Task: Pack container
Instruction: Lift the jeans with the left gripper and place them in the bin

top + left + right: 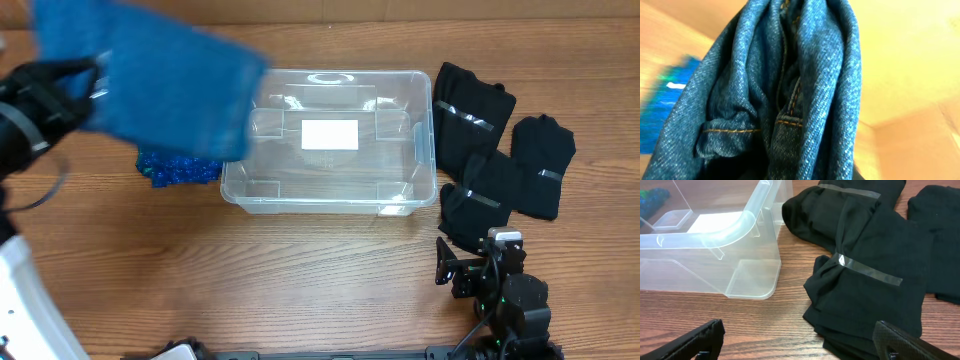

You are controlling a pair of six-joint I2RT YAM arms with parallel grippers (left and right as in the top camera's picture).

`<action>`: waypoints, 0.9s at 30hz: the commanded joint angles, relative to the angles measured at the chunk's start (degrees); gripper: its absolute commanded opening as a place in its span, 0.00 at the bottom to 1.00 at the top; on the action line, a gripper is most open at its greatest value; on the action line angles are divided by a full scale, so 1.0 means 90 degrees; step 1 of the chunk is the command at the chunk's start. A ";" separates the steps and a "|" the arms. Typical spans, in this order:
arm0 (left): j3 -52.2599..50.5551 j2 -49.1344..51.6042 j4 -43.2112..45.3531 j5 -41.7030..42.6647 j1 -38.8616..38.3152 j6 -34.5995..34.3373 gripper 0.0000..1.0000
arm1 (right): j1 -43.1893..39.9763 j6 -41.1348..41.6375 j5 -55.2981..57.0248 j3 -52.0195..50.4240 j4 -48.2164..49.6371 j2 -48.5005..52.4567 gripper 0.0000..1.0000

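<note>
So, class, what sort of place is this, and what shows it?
Likely a robot lab's packing bench: a wood table, a clear bin, taped black bundles of clothing, and jeans held by the left gripper.

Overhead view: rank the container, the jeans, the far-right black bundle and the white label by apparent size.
1. container and jeans: about alike; the jeans are blurred and seem held nearer the camera, so I will not rank the two.
2. far-right black bundle.
3. white label, smallest.

Jeans (790, 100) are blue, container (330, 203) clear, garments (875, 240) black.
</note>
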 commanded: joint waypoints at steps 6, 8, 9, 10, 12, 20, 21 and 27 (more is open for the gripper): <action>0.0112 0.0629 0.1239 -0.3684 -0.3769 -0.3140 0.04 | -0.0024 -0.0022 -0.0005 -0.0117 0.0017 -0.0063 1.00; 0.0112 0.1054 0.1336 -0.3995 -0.4376 -0.3514 0.04 | -0.0024 -0.0024 -0.0005 -0.0117 0.0017 -0.0063 1.00; 0.0112 0.1219 0.1333 -0.4092 -0.4534 -0.3672 0.04 | -0.0024 -0.0024 -0.0007 -0.0117 0.0017 -0.0063 1.00; 0.0112 0.1418 0.1333 -0.4177 -0.4711 -0.3827 0.04 | -0.0024 -0.0022 -0.0007 -0.0117 0.0017 -0.0061 1.00; 0.0112 0.1945 0.1353 -0.4260 -0.5085 -0.4165 0.04 | -0.0024 -0.0024 -0.0005 -0.0117 0.0017 -0.0063 1.00; 0.0112 0.3310 0.1231 -0.4260 -0.5632 -0.4522 0.04 | -0.0024 -0.0024 -0.0005 -0.0117 0.0017 -0.0061 1.00; 0.0112 0.3422 0.1195 -0.4311 -0.5705 -0.4524 0.04 | -0.0024 -0.0024 -0.0007 -0.0117 0.0017 -0.0063 1.00; 0.0112 0.3699 0.0811 -0.4911 -0.5894 -0.4129 0.04 | -0.0024 -0.0022 -0.0005 -0.0117 0.0017 -0.0063 1.00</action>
